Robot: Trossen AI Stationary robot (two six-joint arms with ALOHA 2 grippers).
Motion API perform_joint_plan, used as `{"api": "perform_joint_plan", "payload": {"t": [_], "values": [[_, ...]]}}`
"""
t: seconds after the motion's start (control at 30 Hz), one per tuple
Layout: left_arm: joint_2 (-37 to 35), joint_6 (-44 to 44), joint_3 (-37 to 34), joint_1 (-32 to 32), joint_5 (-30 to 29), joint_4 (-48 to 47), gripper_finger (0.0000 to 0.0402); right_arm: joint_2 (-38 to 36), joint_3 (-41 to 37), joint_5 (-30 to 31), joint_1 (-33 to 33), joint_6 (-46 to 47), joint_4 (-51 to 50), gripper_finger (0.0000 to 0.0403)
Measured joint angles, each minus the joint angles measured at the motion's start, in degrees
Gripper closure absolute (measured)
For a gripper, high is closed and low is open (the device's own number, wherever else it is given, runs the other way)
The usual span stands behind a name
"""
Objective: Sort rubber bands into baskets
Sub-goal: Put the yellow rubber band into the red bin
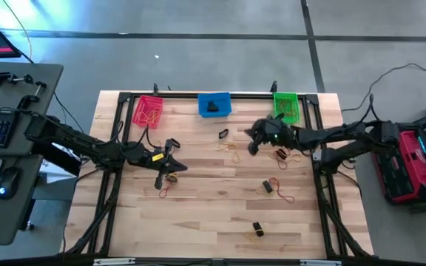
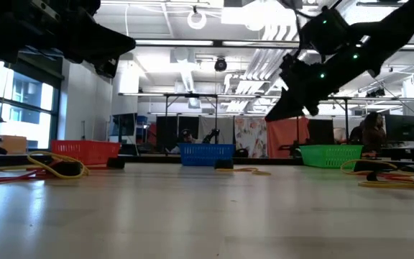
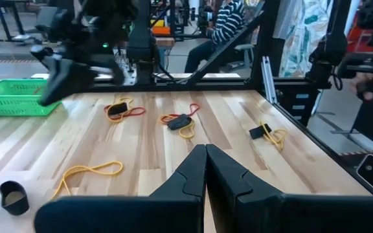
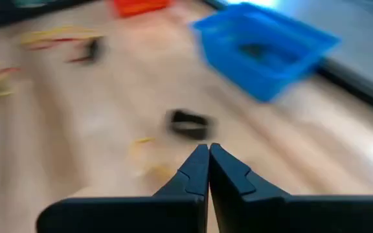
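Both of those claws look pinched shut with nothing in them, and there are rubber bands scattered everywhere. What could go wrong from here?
The right gripper is shut and appears empty; the black band lies loose on the table ahead of it, so it may carry nothing to the blue basket.

Several bands lie tangled in mixed clumps, so one grab could lift two colours together and missort them.

The left gripper is shut over the table, too, and must open before picking.
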Motion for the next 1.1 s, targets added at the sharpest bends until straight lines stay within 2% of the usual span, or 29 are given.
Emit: {"api": "perform_joint_plan", "payload": {"t": [0.13, 0.3, 0.53, 0.73, 0.9, 1.1], "values": [[0.0, 0.2, 0.0, 0.0, 0.4, -1.0, 0.0401, 0.0, -0.3, -4.2, 5.7, 2.0, -1.7, 0.0403], [0.0, -0.7, 0.0, 0.0, 0.4, -3.7, 0.0402, 0.0, 2.7, -7.9, 13.0, 7.9, -11.8, 0.0403], [0.0, -0.7, 0.0, 0.0, 0.4, -4.7, 0.0401, 0.0, 11.1, -7.7, 20.8, 18.5, -39.4, 0.0403], [0.0, -0.4, 0.0, 0.0, 0.4, -4.7, 0.0401, 0.0, 19.2, -3.3, 25.5, 25.2, -60.1, 0.0398], [0.0, -0.3, 0.0, 0.0, 0.4, -4.7, 0.0402, 0.0, 23.3, -0.2, 28.2, 32.9, -74.3, 0.0359], [0.0, -0.1, 0.0, 0.0, 0.4, -4.6, 0.0401, 0.0, 20.8, 0.2, 28.7, 34.6, -82.0, 0.0286]]}}
